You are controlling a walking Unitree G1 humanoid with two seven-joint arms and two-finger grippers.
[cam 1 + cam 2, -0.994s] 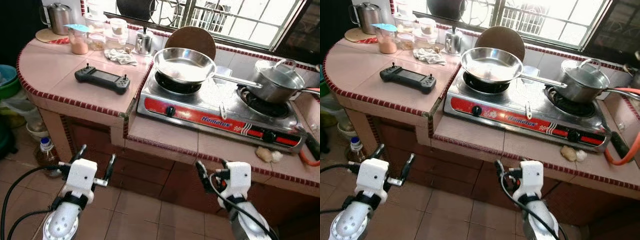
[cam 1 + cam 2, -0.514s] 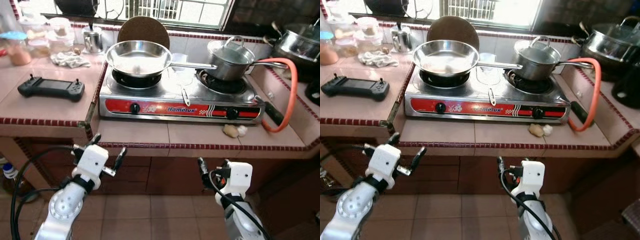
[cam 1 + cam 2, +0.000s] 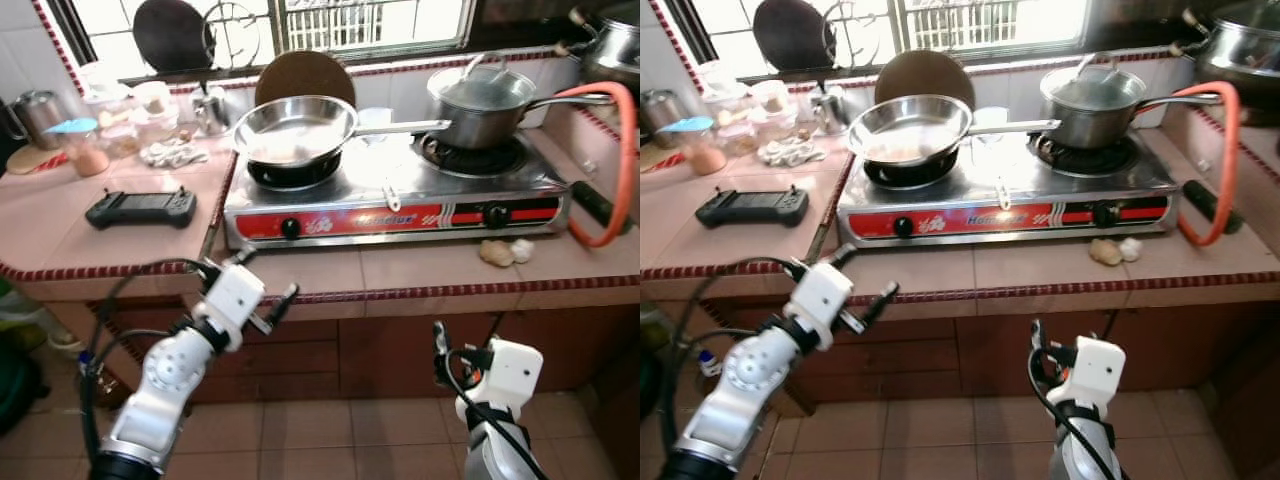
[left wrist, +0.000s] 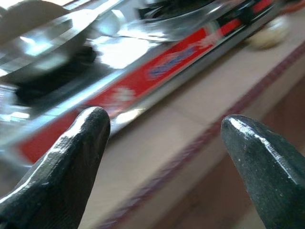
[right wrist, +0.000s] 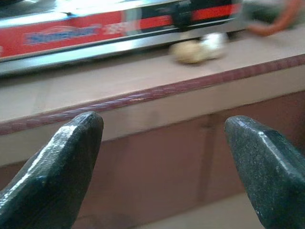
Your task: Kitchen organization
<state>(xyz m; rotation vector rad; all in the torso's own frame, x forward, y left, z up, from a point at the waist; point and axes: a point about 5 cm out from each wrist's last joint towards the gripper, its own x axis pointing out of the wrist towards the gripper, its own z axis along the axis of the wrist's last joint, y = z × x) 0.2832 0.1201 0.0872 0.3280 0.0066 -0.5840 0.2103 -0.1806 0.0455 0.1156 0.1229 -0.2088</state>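
Stove (image 3: 400,195), a two-burner steel one with a red front, sits on the pink tiled counter (image 3: 420,265) under the window and serves as the landmark. In the left eye view a steel frying pan (image 3: 295,128) rests on its left burner and a lidded saucepan (image 3: 480,92) on its right burner; a black handheld controller (image 3: 141,208) lies on the counter well left of the stove, jars and a crumpled cloth (image 3: 172,153) behind it. Two pale lumps (image 3: 503,251) lie on the tiles just before the stove's right end, and an orange hose (image 3: 622,160) loops to its right. The left gripper (image 3: 258,290) is raised at the counter edge in front of the stove's left end, fingers spread, holding nothing. The right gripper (image 3: 440,350) is held about level with the counter top, in front of its edge

Left wrist view: both black fingertips (image 4: 71,157) stand wide apart and empty, the blurred stove front and pan beyond them

Right wrist view: the fingertips (image 5: 62,157) are likewise parted and empty, facing the counter edge, the stove front and the pale lumps
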